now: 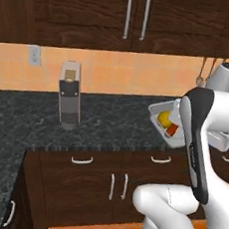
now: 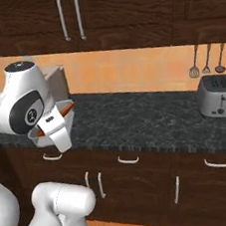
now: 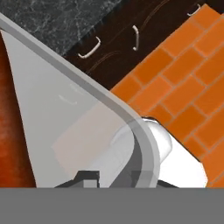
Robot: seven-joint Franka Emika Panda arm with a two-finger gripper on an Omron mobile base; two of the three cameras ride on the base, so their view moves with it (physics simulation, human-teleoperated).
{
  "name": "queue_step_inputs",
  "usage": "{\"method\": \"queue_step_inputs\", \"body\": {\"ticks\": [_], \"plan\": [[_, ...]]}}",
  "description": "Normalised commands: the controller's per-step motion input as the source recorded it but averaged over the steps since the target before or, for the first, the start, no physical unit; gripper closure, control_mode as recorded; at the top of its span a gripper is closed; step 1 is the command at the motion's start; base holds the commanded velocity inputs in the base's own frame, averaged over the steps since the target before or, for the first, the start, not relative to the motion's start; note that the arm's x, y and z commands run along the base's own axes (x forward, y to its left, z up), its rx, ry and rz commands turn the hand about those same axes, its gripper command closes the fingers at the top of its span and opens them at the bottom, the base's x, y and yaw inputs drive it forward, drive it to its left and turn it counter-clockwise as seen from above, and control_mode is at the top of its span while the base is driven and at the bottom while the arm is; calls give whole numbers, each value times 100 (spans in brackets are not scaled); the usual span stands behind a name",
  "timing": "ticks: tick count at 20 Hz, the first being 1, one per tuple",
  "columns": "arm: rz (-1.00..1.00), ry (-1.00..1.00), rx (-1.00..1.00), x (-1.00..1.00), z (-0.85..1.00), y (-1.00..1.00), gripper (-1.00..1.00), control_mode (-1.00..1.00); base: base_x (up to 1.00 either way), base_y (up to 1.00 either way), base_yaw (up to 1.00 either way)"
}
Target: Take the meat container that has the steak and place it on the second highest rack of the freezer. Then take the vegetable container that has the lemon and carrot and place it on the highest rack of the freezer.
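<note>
Right at my fingertips (image 3: 89, 177) sits the translucent wall of the tray (image 3: 65, 127), its curved rim crossing the hand view from top left to bottom centre. My gripper (image 3: 116, 181) is at that rim; tips mostly hidden by the wall, so I cannot tell how wide they are, though the tray hangs in the air with my hand. Through and past the tray: orange tile floor (image 3: 183, 87), dark drawers (image 3: 118, 48) with pale handles, a strip of black counter (image 3: 61, 17).

From the left base camera the tray (image 1: 159, 111) is held above the counter's (image 1: 110, 123) right part, partly behind my forearm. Lemon (image 1: 164, 118) lies inside it, carrot (image 1: 172, 130) just right of it and nearer. A grey grinder-like appliance (image 1: 70, 96) stands well left on the counter.

From the right base camera the carrot tip (image 2: 67, 109) pokes out beside my wrist, seen against the back of the counter. Toaster (image 2: 218, 96) stands far right, utensils (image 2: 208, 59) hanging on the wall above it.
</note>
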Motion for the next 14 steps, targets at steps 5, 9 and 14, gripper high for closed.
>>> {"method": "queue_step_inputs", "body": {"ticks": [5, 9, 14], "plan": [[0, 0, 0, 0, 0, 0, 100, 100, -28, -15, -74], [0, 0, 0, 0, 0, 0, 100, 100, -25, -36, -70], [0, 0, 0, 0, 0, 0, 100, 100, -17, -41, -72]]}}
